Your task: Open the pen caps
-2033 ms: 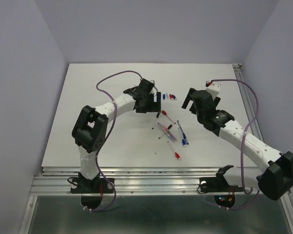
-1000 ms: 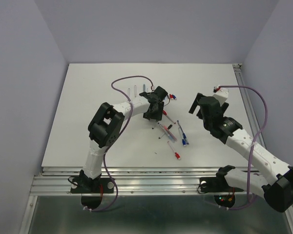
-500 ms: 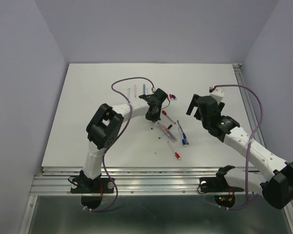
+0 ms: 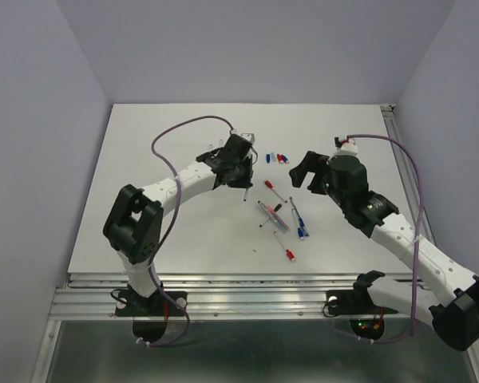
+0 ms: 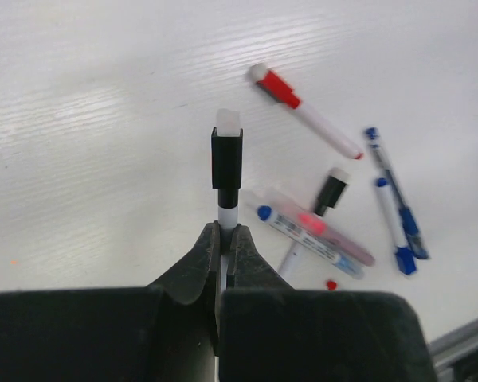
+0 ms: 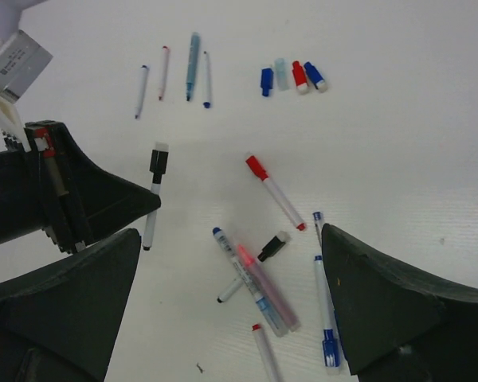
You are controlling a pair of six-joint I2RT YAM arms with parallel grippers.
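Observation:
My left gripper (image 5: 225, 235) is shut on the white barrel of a pen (image 5: 226, 208). That pen's black cap (image 5: 227, 158) sticks out beyond the fingertips, above the table. From above, the left gripper (image 4: 241, 171) hangs left of the pen pile, and the held pen (image 6: 154, 193) also shows in the right wrist view. My right gripper (image 6: 231, 310) is open above the pile with nothing between its fingers; from above, the right gripper (image 4: 306, 175) is right of the pile. Several loose pen caps (image 6: 291, 76), blue, clear and red, lie in a row behind, and the same pen caps (image 4: 276, 158) show from above.
The pile holds a red-capped pen (image 6: 274, 190), a black-capped pen (image 6: 259, 261), a blue and a pink pen (image 6: 259, 290) side by side, and blue pens (image 6: 325, 310). Several uncapped barrels (image 6: 193, 65) lie at the back left.
My left gripper has shut on the black-capped pen and lifted it off the table. My right gripper has shifted slightly left and stayed open.

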